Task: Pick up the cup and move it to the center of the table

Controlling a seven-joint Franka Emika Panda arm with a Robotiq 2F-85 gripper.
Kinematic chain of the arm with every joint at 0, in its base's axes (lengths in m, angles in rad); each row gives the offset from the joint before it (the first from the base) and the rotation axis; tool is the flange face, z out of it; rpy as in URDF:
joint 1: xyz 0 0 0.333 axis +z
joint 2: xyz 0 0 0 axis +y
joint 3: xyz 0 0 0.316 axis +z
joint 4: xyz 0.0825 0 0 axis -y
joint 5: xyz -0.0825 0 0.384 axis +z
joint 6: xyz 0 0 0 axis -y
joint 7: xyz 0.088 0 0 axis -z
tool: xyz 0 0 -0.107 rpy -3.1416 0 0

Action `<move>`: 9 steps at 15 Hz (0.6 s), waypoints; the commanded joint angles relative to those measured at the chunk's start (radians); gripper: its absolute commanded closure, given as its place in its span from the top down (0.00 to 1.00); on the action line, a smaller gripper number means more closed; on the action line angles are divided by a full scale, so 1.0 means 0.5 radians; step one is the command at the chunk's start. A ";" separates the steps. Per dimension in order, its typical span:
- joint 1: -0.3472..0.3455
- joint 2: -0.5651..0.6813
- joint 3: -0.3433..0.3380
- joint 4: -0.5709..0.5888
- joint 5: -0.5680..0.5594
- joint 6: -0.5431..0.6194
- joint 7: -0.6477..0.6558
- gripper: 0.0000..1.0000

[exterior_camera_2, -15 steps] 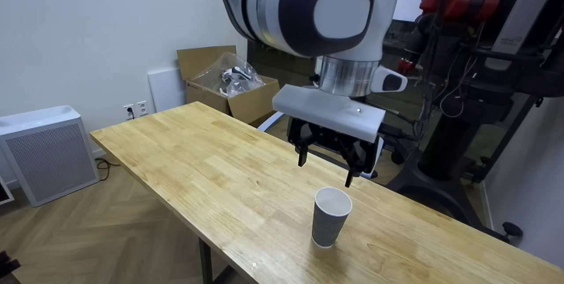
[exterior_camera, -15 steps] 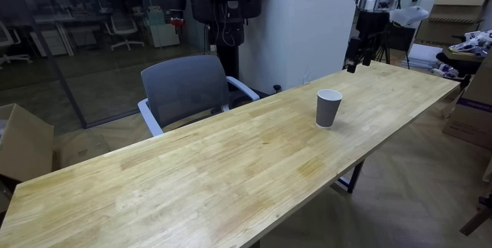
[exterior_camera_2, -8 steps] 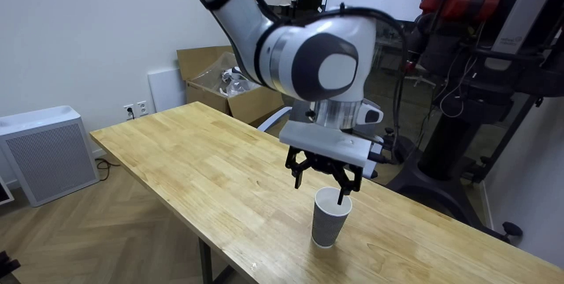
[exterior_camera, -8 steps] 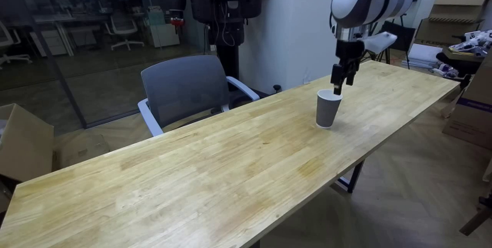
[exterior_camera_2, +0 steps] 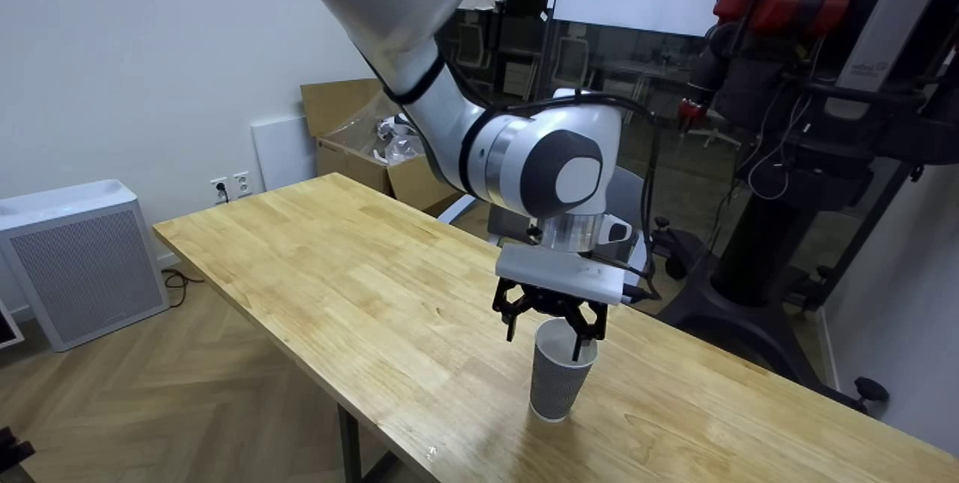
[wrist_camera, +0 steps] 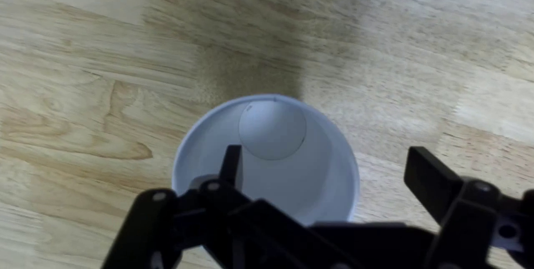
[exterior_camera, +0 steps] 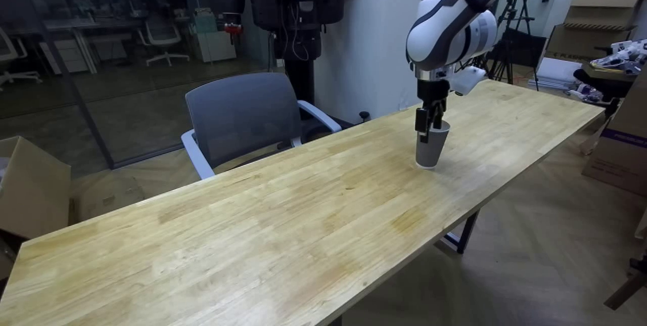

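Observation:
The dark grey cup (exterior_camera: 429, 155) with a whitish rim stands upright on the light wooden table (exterior_camera: 252, 225). The cup also shows in an exterior view (exterior_camera_2: 556, 391), and in the wrist view I look into its pale inside (wrist_camera: 288, 177). My gripper (exterior_camera_2: 543, 347) is open and low over the cup, off to one side. It also shows in an exterior view (exterior_camera: 430, 134) and in the wrist view (wrist_camera: 325, 151). One of the fingers (wrist_camera: 232, 164) is over or inside the cup's opening. The other finger stands outside the rim, over the table (wrist_camera: 104, 43).
A grey chair (exterior_camera: 242, 108) stands at the table's long edge. A black and red robot (exterior_camera_2: 861, 79) stands behind that edge. An open cardboard box (exterior_camera_2: 352, 168) is near the table's far end, and a white boxy unit (exterior_camera_2: 90, 266) stands on the floor.
My gripper has come down and across towards the cup, staying open. One finger has gone from above the cup to its opening. The cup has not moved.

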 commanded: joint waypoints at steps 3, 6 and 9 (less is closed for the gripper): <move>-0.029 0.048 0.037 0.084 -0.047 -0.035 0.014 1.00; -0.029 0.046 0.037 0.089 -0.050 -0.037 0.013 1.00; -0.029 0.046 0.037 0.090 -0.051 -0.037 0.011 1.00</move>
